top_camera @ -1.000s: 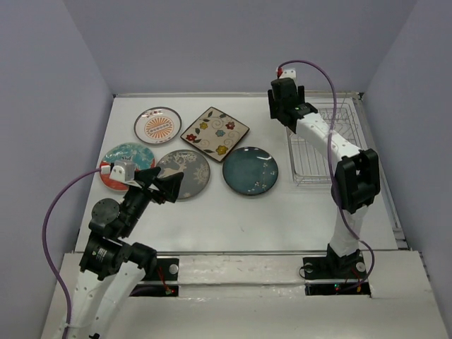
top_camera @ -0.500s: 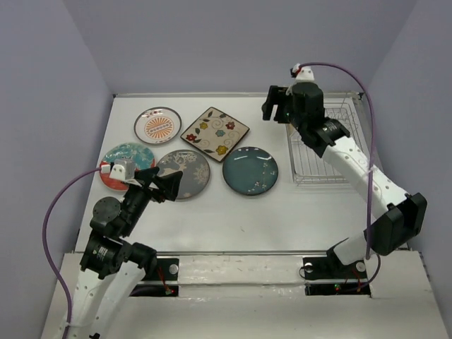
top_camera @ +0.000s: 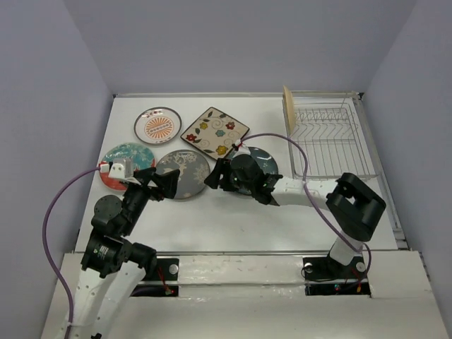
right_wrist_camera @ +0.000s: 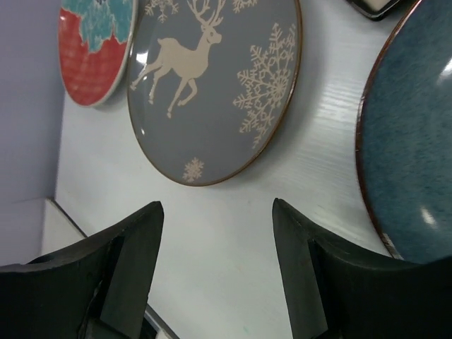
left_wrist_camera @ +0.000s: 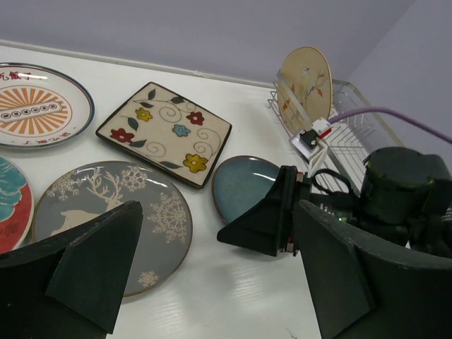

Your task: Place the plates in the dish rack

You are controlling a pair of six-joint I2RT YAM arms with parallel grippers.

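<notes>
Nearest the arm bases, the left fingers [left_wrist_camera: 85, 279] stand wide apart and empty, hovering high over the tabletop [top_camera: 212, 219] just at the near edge of the grey deer-and-snowflake plate [right_wrist_camera: 212, 92], not touching it. The right arm reaches low across from the right, and the right fingers [right_wrist_camera: 120, 282] are likewise spread with nothing between them, poised above the bare strip that separates the grey plate from the dark teal-blue plate [left_wrist_camera: 240, 185]; the grey plate's rim lies just ahead of them and the blue one just to their side. The teal-and-red plate [right_wrist_camera: 88, 49] lies flat beside the grey plate, on its left. Farther back lie the square cream floral plate [left_wrist_camera: 164, 131] and, to its left, the orange-sunburst plate [left_wrist_camera: 32, 106], both flat. At the far right, the dish rack [top_camera: 328, 138] holds the cream bird plate [left_wrist_camera: 305, 79] upright at its far left end.
</notes>
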